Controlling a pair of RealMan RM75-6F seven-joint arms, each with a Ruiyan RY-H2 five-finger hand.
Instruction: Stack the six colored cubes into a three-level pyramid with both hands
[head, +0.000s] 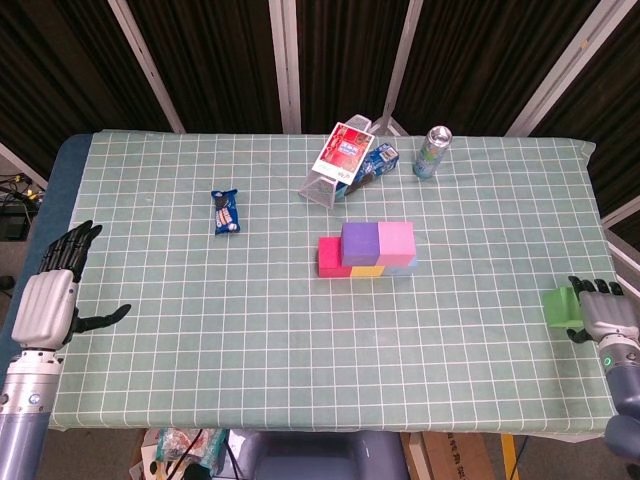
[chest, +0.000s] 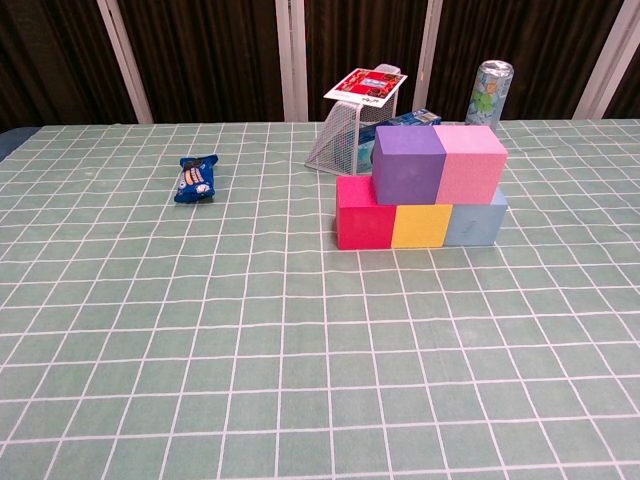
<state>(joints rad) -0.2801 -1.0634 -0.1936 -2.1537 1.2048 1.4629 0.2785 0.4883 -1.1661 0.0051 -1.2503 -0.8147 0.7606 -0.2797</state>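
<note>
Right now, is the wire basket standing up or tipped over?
Tipped over. The wire basket lies on its side, its opening facing the blue packet beside it, with a red card on top.

- A red cube (chest: 364, 212), a yellow cube (chest: 421, 225) and a pale blue cube (chest: 473, 223) stand touching in a row near the table's middle.
- A purple cube (chest: 408, 164) and a pink cube (chest: 470, 162) sit side by side on that row, shifted toward the blue end, leaving much of the red top bare.
- A green cube (head: 558, 306) lies apart at the right table edge, against the right hand (head: 602, 314).
</note>
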